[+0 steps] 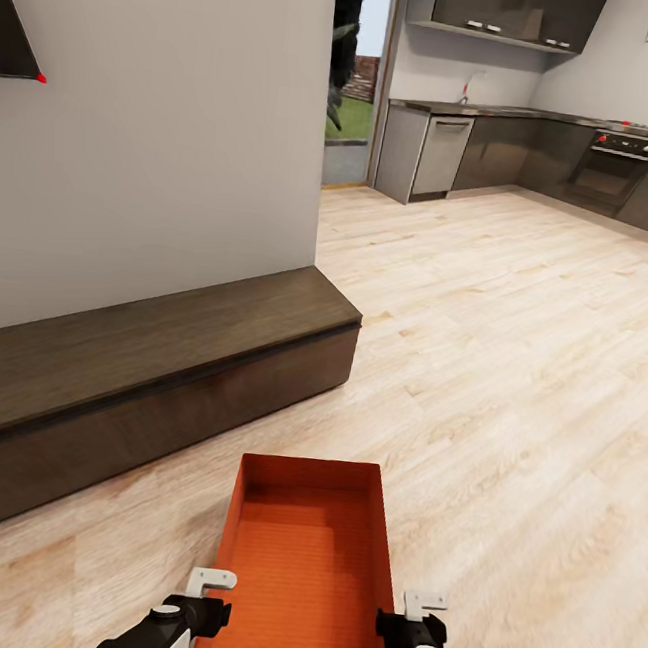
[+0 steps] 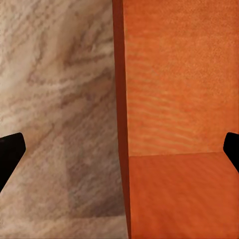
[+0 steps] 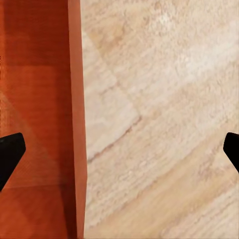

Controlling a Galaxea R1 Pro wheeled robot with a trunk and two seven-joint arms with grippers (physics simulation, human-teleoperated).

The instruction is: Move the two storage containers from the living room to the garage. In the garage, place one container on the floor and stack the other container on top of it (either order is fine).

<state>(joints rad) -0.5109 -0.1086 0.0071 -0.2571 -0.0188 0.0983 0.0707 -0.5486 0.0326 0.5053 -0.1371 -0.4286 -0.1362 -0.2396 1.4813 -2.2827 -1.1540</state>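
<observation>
Living room. One orange-red bin (image 1: 302, 563) sits low in front of me over the plank floor (image 1: 518, 386), open side up, ribbed bottom showing, long axis pointing away from me.

My left gripper (image 1: 205, 592) is at the bin's left wall near its close corner; my right gripper (image 1: 409, 616) is at the right wall, opposite. Left wrist view: the thin bin wall (image 2: 121, 124) runs between my two dark fingertips (image 2: 10, 152), which stand wide apart, one over the floor, one over the bin's inside. Right wrist view: same arrangement, wall (image 3: 77, 124) between wide-set fingertips (image 3: 10, 152). Neither pair is touching the wall.

Whether the bin rests on the floor I cannot tell.

Dark bench (image 1: 137, 373) along the white wall to the left. Kitchen cabinets (image 1: 524, 156) far ahead right.
</observation>
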